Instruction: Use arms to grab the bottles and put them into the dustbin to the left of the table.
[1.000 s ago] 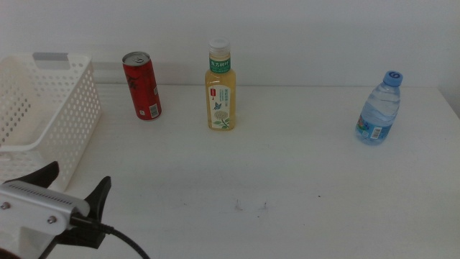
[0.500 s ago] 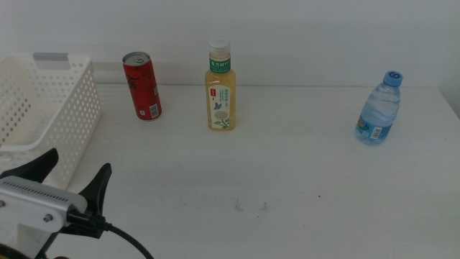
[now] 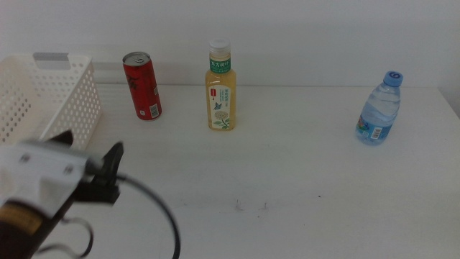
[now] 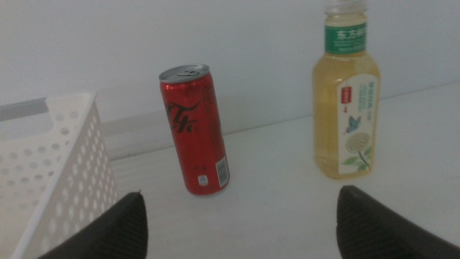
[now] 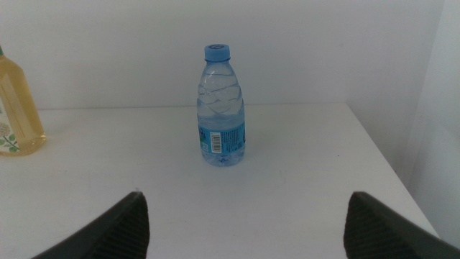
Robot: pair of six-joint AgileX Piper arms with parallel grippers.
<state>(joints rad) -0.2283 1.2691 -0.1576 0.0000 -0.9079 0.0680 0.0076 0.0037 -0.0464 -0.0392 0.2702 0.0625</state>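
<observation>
Counting three bottles upright: red soda can point(image 3: 142, 85), yellow tea bottle point(image 3: 221, 86), water bottle point(image 3: 379, 108). One dustbin point(image 3: 43, 97), cut off. Left gripper point(image 3: 90, 160) spread wide, empty; right gripper point(image 5: 244, 219) too.

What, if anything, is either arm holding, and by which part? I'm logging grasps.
Nothing is held. The left gripper is open short of the red can; the right gripper is open, facing the water bottle.

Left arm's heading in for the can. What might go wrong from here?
The left gripper, jaws open, sits close beside the dustbin; swinging toward the red soda can it might clip the dustbin wall. The can stands upright near the yellow tea bottle, so a glancing jaw could topple it. The trailing black cable might drag across the table.
</observation>
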